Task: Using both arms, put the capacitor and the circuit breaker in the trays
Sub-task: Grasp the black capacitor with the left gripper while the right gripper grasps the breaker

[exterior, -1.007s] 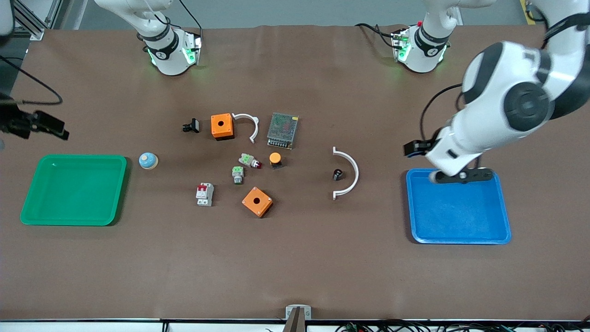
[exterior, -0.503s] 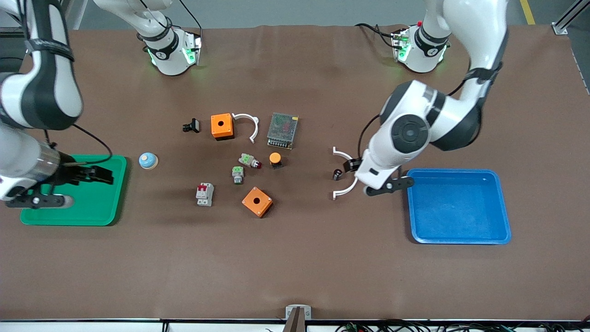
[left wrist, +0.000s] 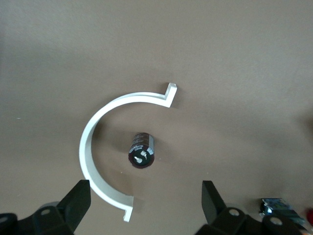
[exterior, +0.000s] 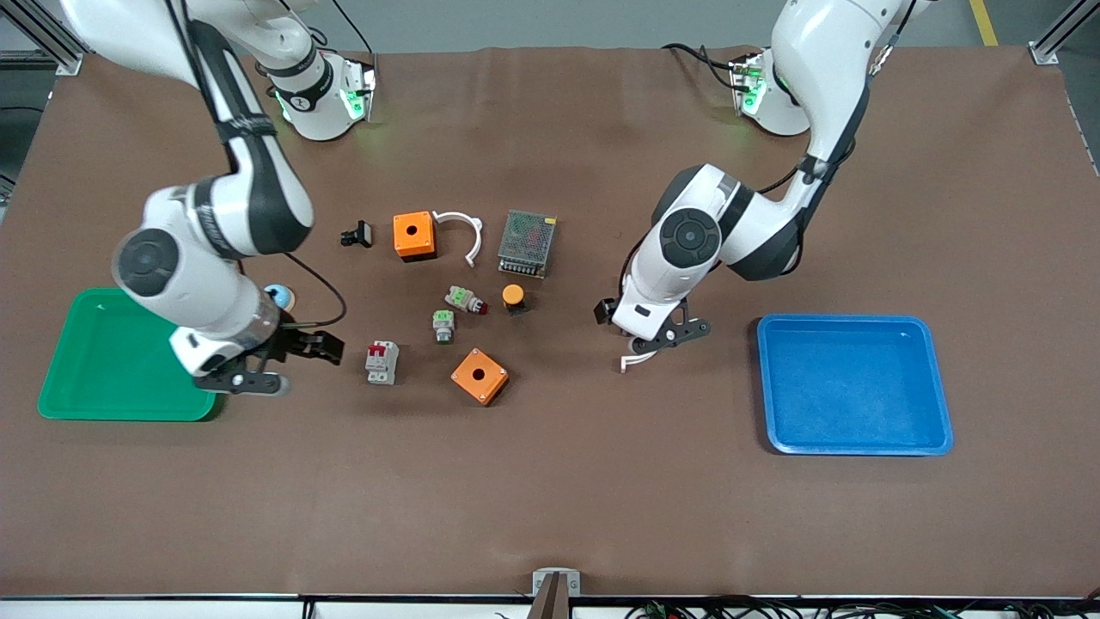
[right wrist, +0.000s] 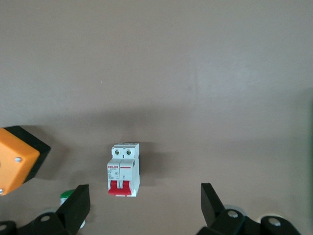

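**Both arms over their targets, nothing held yet**

Capacitor (left wrist: 141, 150): stands upright on its end on the bench (exterior: 550, 481), inside the curve of a white C-shaped bracket (left wrist: 100, 147), not touching it as far as the left wrist view shows. In the front view the left arm hides it. Judged light, rigid, smooth and round, so likely to roll or squirt out of a pinch. Best taken across the barrel at mid-length, flat against both pads. The bracket sits close, so one finger must land between it and the capacitor.

Left gripper (left wrist: 142, 208): over the capacitor, fingers (left wrist: 76, 203) spread wide, empty, touching nothing.

Circuit breaker (exterior: 381, 361): on the bench, beside the green tray (exterior: 120, 404) and between it and an orange box (exterior: 479, 376). Red levers (right wrist: 122, 187) at one end. Judged a stiff plastic block, modest weight, flat sides. Grip across the narrow body, clear of the levers.

Right gripper (right wrist: 142, 208): just short of the breaker toward the green tray, fingers (right wrist: 73, 205) wide apart, empty.
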